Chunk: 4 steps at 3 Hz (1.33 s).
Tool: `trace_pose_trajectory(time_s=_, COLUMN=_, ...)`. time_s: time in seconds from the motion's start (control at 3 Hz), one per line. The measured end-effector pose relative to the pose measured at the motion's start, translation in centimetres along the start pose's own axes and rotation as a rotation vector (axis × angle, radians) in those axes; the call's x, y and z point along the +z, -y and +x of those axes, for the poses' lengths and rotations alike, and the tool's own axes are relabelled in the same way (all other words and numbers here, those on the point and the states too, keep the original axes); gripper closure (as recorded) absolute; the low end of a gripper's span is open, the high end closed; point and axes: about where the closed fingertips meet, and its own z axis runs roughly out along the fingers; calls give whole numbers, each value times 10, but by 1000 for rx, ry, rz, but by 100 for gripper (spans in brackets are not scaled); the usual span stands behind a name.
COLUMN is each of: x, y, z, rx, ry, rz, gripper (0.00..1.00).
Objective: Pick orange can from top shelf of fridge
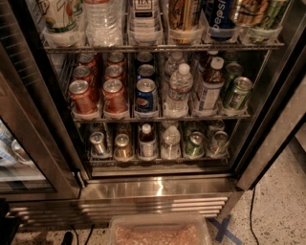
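- The orange can [184,14] is standing upright, long axis vertical, on the top shelf [162,47] of the fridge [153,189], just beside the blue can [219,16].
- The hand is showing nowhere in view, so I cannot tell its grip.

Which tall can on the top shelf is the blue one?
The Pepsi can, standing just right of the orange can. It alone is blue; the others are orange-gold, white or green. The gripper is out of view.
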Motion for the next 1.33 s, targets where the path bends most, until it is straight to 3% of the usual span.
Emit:
trace_pose_trajectory(time_s=0.33, x=-3, y=-19, z=-3, rx=-14, ry=-21, rz=-63, gripper=100)
trace_pose_trajectory(time_s=0.67, x=6, y=-51, z=3, rx=-22, ry=-40, rz=-168, gripper=100)
trace_pose_trajectory(time_s=1.33, x=3, y=-179, z=52, rx=-31, ry=-191, rz=-544, gripper=100)
